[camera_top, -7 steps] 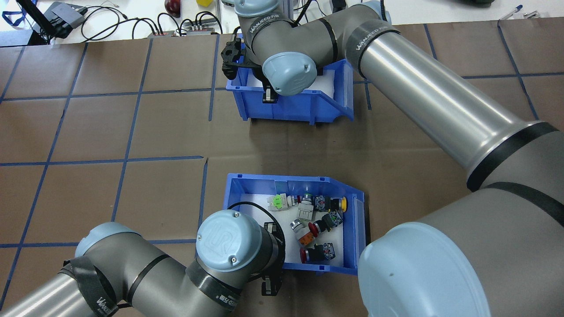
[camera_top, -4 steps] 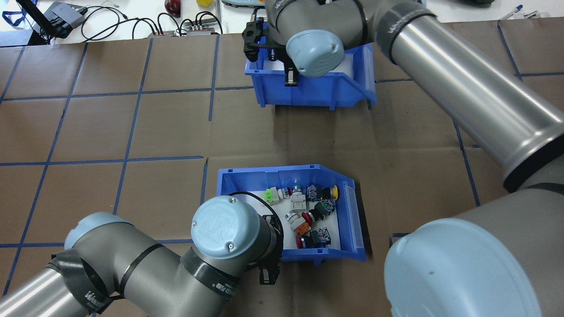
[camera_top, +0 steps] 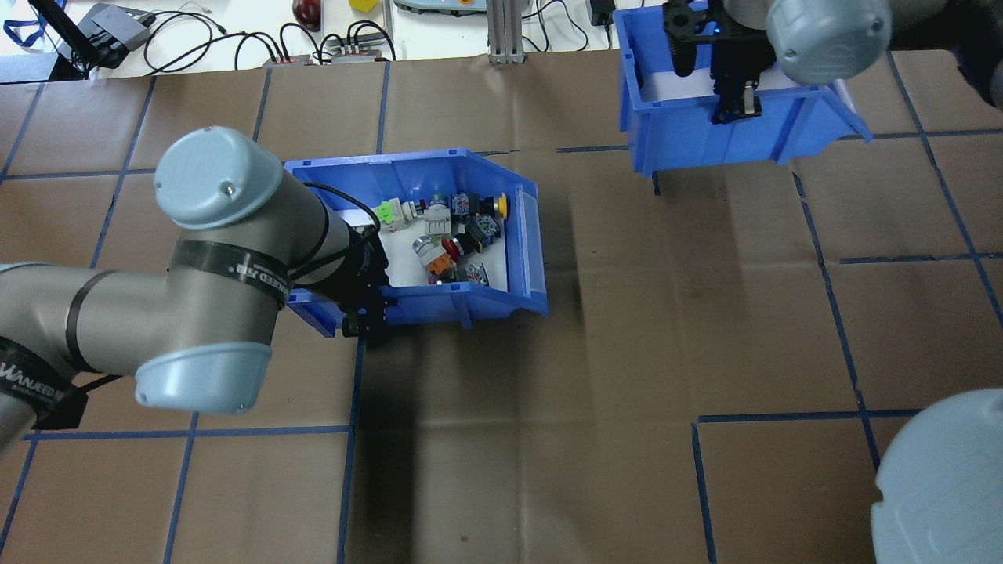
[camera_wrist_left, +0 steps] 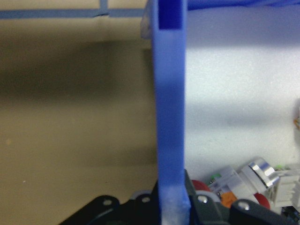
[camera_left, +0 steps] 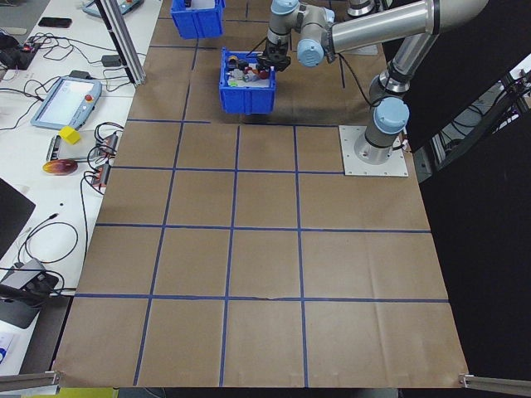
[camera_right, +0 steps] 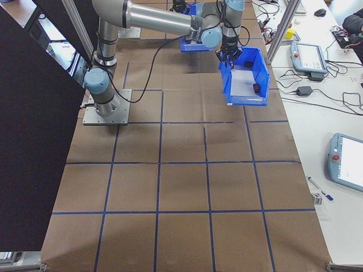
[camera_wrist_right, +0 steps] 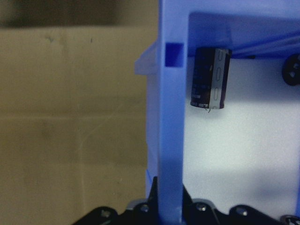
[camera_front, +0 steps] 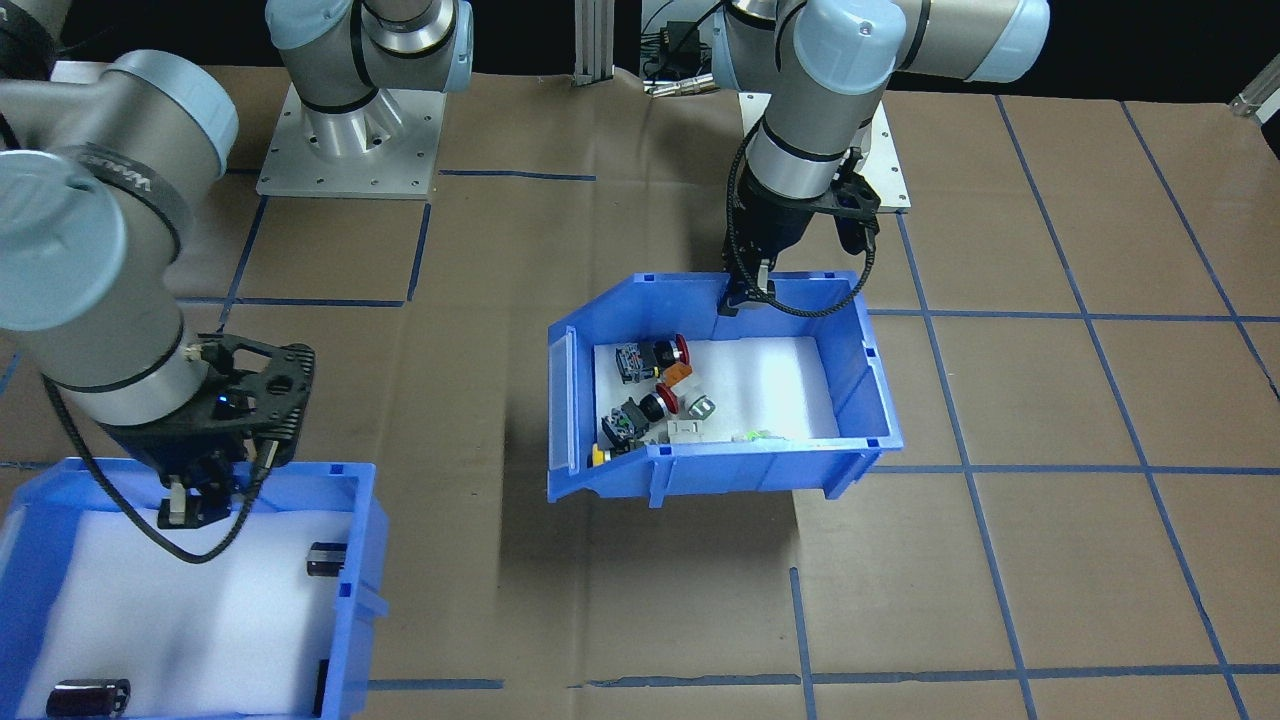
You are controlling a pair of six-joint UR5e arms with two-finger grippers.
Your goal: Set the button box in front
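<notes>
Here the left gripper (camera_front: 747, 296) clamps the button box (camera_front: 760, 470) wall.

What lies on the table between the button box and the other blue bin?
Nothing: in the overhead view only bare brown paper with blue tape lines separates the button box from the other blue bin.

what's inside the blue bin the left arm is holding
The button box has a white foam liner and a cluster of push-button switches in red, yellow, green and orange. The left pincer clamps its wall, hiding that corner.
</notes>
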